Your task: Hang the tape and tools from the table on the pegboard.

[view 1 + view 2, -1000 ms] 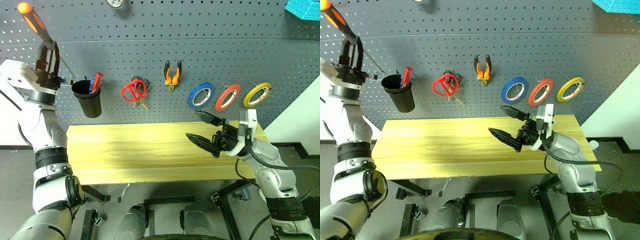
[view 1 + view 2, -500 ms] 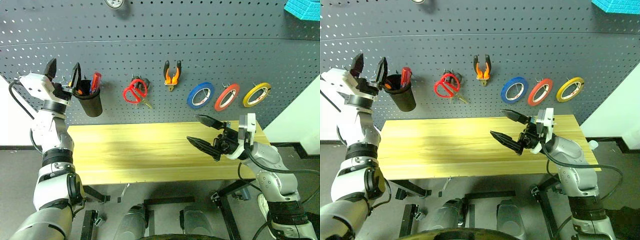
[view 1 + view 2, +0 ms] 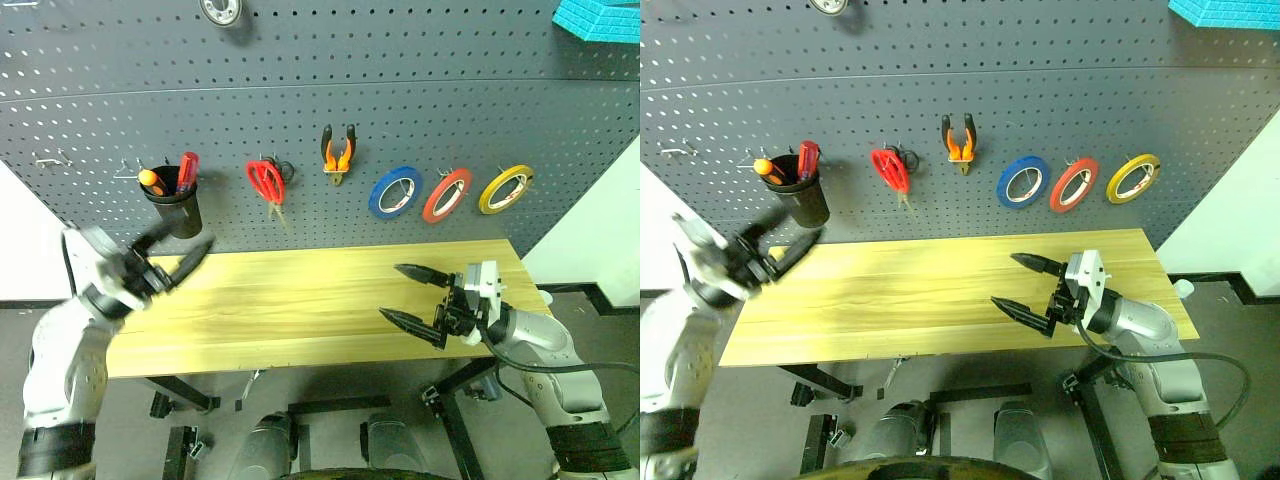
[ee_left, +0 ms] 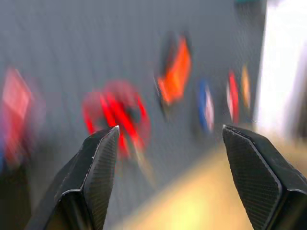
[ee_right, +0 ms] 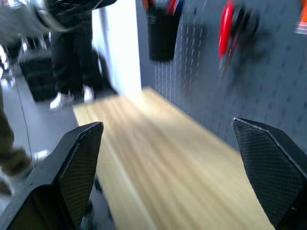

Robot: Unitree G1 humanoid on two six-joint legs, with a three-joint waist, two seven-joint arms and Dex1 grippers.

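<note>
On the pegboard (image 3: pixel 450 110) hang the red-handled scissors (image 3: pixel 266 182), the orange-and-black pliers (image 3: pixel 338 150) and the red tape (image 3: pixel 447 194). The screwdriver's orange handle end (image 3: pixel 149 179) sticks out of a black cup (image 3: pixel 175 208) on the board. My left gripper (image 3: pixel 185 245) is open and blurred, well above the left end of the table (image 3: pixel 300 300), below the cup, with nothing between its fingers (image 4: pixel 98 167). My right gripper (image 3: pixel 390 290) stands open over the table's right part, holding nothing.
A blue tape roll (image 3: pixel 395 192) and a yellow one (image 3: pixel 505 189) flank the red tape. A red-handled tool (image 3: pixel 187 170) also stands in the cup. A teal object (image 3: pixel 600 15) sits at the top right. A person's legs (image 5: pixel 72 52) stand beyond the table's left end.
My left gripper let go of the screwdriver, which now stands in the cup, opened, and dropped down and back to the table's left end. The right gripper sank a little, still open.
</note>
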